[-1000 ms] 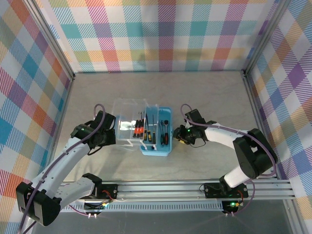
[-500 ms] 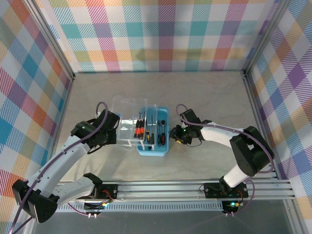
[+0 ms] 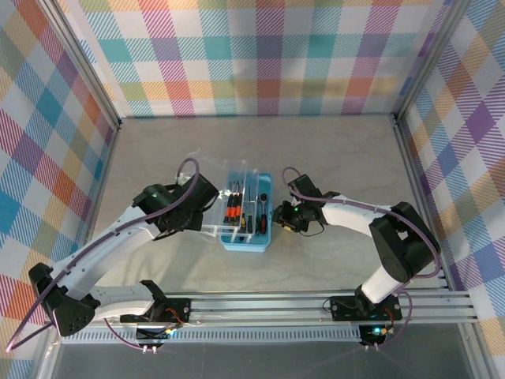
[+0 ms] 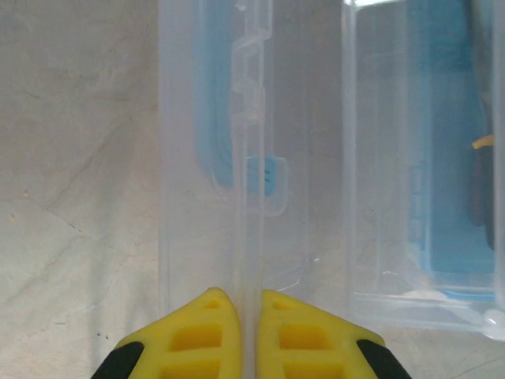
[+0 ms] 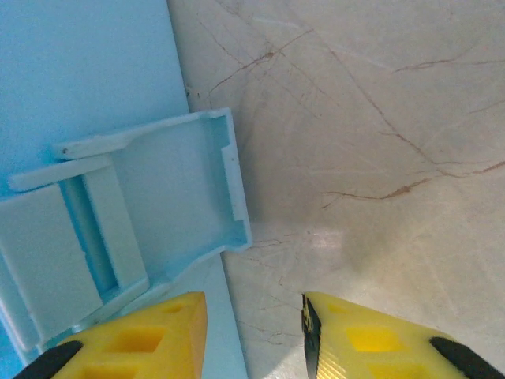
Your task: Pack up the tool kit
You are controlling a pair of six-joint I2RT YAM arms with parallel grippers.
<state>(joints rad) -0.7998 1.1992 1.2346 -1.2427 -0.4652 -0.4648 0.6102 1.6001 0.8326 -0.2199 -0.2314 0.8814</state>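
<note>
The light-blue tool case [image 3: 247, 242] sits mid-table with slim screwdrivers [image 3: 233, 208] lying inside, black-orange handles to the left. Its clear hinged lid [image 3: 223, 180] is tilted up over the case's left side. My left gripper [image 3: 205, 208] is shut on the lid's edge; in the left wrist view the yellow fingertips [image 4: 215, 309] pinch the clear rim [image 4: 249, 197]. My right gripper [image 3: 278, 219] stands open against the case's right wall [image 5: 87, 63]. One finger [image 5: 150, 332] is over the blue side by the latch flap [image 5: 170, 197], the other over bare table.
The marble-look table [image 3: 339, 158] is walled by plaid panels [image 3: 260, 55] at the back and sides. An aluminium rail [image 3: 316, 304] runs along the near edge by the arm bases.
My left gripper has swung right, carrying the clear lid higher and toward the case. The case slid slightly left, and the right gripper followed to its right side.
</note>
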